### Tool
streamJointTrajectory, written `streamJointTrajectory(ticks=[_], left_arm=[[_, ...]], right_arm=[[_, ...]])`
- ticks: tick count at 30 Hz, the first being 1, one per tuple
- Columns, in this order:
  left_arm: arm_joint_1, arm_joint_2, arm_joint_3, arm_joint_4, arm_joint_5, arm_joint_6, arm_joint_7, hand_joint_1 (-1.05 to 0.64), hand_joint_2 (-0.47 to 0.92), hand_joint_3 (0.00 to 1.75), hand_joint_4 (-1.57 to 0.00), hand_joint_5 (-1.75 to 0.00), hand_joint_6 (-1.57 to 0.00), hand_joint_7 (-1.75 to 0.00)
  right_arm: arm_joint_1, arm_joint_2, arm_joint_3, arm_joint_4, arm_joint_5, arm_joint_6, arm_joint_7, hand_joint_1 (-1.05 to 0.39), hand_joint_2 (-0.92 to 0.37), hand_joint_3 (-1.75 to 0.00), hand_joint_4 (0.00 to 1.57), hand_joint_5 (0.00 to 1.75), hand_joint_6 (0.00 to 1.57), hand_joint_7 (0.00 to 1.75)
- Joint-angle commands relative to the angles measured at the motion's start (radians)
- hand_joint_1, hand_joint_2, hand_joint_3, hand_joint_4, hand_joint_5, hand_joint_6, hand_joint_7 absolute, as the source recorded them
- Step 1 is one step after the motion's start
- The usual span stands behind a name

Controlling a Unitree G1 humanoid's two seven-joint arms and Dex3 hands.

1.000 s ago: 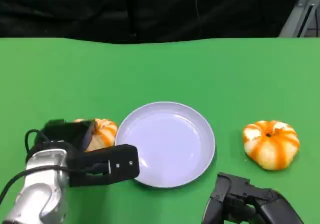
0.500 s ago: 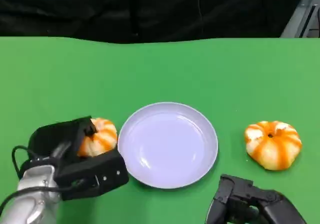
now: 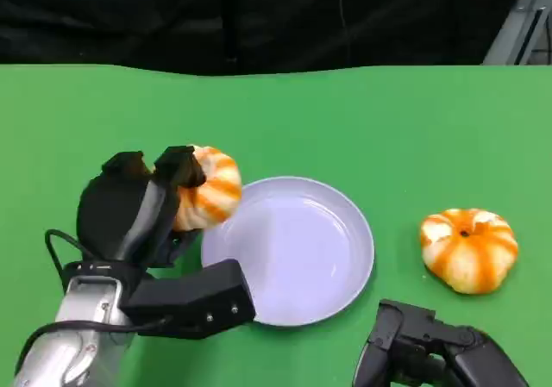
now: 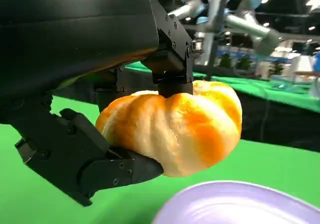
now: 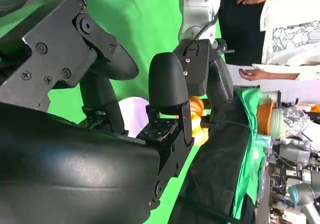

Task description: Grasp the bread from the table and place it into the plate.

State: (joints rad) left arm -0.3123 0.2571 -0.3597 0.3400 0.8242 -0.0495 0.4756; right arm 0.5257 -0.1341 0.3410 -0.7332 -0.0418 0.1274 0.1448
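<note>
Clasped in the left hand, bread raised off the green table, just over the left rim of the plate, a short carry rightward.

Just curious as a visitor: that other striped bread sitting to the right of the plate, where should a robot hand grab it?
Judging by its shape, grip the bread across its round sides, coming from above: it sits flat, dimple upward, with open table around it.

A green table stands before a black curtain.
</note>
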Motion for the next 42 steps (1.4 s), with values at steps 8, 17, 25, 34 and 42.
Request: streamJointTrajectory(ticks=[8,17,25,34,42], left_arm=[[-0.035,-0.090,-0.072,-0.079,-0.006,-0.052,-0.090,-0.22,0.36,1.34,-0.97,-1.75,-0.78,-1.75],[-0.050,-0.139,-0.085,-0.113,-0.075,0.105,-0.391,-0.19,0.46,0.98,-0.80,-1.75,-0.82,-1.06],[-0.048,-0.069,-0.118,-0.234,-0.073,0.219,-0.698,-0.60,0.92,0.23,-0.01,-0.54,-0.25,-0.05],[-0.061,-0.028,-0.149,-0.309,-0.067,0.291,-0.877,-0.75,0.92,0.40,0.00,-0.35,-0.20,-0.02],[-0.072,-0.007,-0.161,-0.317,-0.065,0.310,-0.939,-0.79,0.92,0.42,0.00,-0.33,-0.21,-0.02]], right_arm=[[0.009,-0.009,0.008,-0.023,-0.003,0.001,-0.004,-0.06,-0.32,-1.37,0.71,1.67,0.69,1.46],[0.018,-0.008,0.015,-0.034,-0.008,0.007,-0.007,-0.08,-0.32,-1.37,0.70,1.67,0.69,1.47],[0.024,-0.013,0.020,-0.042,-0.013,0.007,-0.013,-0.08,-0.31,-1.38,0.72,1.67,0.70,1.47],[0.018,-0.015,0.011,-0.038,-0.002,0.009,-0.009,-0.07,-0.31,-1.37,0.71,1.67,0.70,1.46],[0.014,-0.013,0.013,-0.033,-0.006,0.009,-0.011,-0.08,-0.31,-1.37,0.71,1.67,0.70,1.46]])
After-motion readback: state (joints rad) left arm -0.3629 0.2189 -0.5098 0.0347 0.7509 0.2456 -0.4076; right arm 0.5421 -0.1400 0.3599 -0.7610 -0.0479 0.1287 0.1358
